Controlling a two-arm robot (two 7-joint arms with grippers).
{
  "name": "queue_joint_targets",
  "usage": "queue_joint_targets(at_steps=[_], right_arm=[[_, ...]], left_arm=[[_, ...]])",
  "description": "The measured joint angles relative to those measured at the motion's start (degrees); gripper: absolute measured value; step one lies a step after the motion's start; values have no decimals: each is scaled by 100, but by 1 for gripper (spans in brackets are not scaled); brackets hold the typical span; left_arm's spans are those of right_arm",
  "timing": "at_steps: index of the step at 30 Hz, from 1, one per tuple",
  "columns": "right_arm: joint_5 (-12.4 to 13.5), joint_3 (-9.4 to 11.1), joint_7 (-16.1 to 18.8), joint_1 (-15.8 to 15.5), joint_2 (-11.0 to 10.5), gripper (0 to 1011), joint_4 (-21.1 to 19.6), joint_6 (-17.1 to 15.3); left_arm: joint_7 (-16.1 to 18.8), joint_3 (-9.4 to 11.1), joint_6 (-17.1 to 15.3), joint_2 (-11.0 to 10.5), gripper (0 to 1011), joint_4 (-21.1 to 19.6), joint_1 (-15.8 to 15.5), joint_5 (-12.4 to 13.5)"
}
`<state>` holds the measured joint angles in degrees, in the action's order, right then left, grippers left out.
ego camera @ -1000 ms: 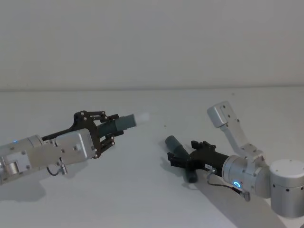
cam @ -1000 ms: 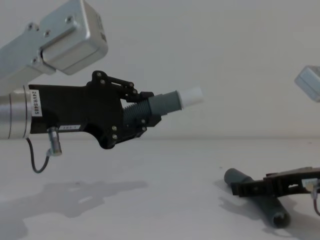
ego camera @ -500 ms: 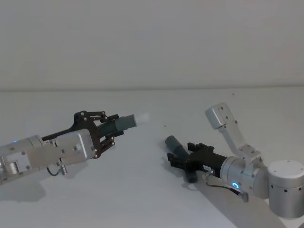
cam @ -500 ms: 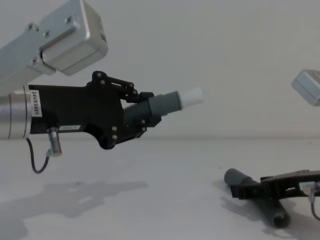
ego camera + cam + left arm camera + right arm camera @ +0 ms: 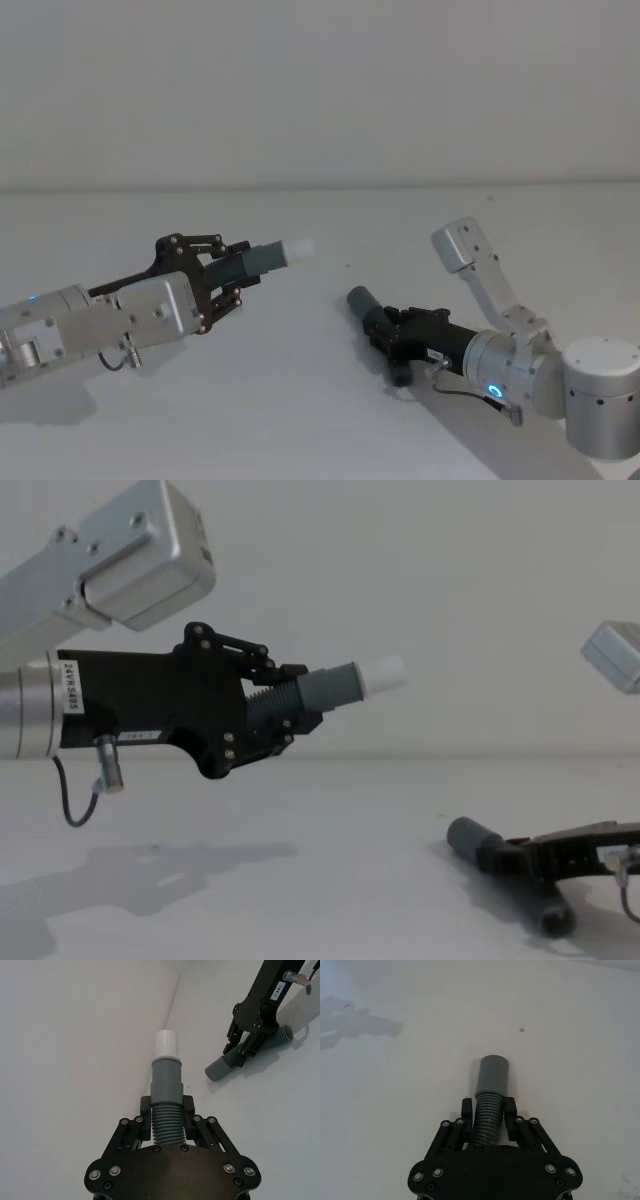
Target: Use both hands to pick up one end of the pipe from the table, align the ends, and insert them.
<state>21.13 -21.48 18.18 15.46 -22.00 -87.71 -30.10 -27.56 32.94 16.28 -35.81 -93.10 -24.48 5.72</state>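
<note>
Left tool (image 5: 166, 1106) grips short piece (image 5: 165, 1077); right (image 5: 488, 1108), long piece (image 5: 493, 1075).

The head view looks down from well back on the plain matte white tabletop (image 5: 300, 420); the chest view looks low across it, close to the black angular left gripper (image 5: 299, 704). Each wrist view looks along its own jaws. The left wrist view, past the shorter white-tipped dark grey tube piece (image 5: 166, 1085), shares the black right gripper (image 5: 243, 1050) and longer grey ribbed tube piece (image 5: 218, 1067) with both.

The tabletop (image 5: 300, 420) is smooth matt white. The shorter piece (image 5: 166, 1085) and longer piece (image 5: 492, 1075) look like dull grey ribbed rubber, the tip (image 5: 166, 1046) smooth white plastic. The left tool (image 5: 166, 1107) and right tool (image 5: 488, 1110) are matt black.
</note>
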Motion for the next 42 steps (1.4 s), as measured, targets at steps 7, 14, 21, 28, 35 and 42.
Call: queue_joint_targets(at_steps=[7, 14, 21, 28, 35, 42], right_arm=[[2, -4, 3, 4, 0, 241, 3, 4], [-6, -15, 14, 5, -54, 226, -16, 67], [-152, -49, 134, -3, -253, 226, -145, 297], [-374, -97, 347, -4, -568, 226, -328, 655], [-641, -134, 649, 9, -973, 226, -551, 1168], [-899, -141, 957, 28, -1362, 226, -748, 1717]], left_arm=[[0, 0, 0, 0, 327, 0, 0, 0], [0, 0, -1, 0, 327, 0, 0, 0], [1, 0, -1, 0, 327, 0, 0, 0], [1, 0, -1, 0, 327, 0, 0, 0], [1, 0, -1, 0, 327, 0, 0, 0], [1, 0, -1, 0, 327, 0, 0, 0]])
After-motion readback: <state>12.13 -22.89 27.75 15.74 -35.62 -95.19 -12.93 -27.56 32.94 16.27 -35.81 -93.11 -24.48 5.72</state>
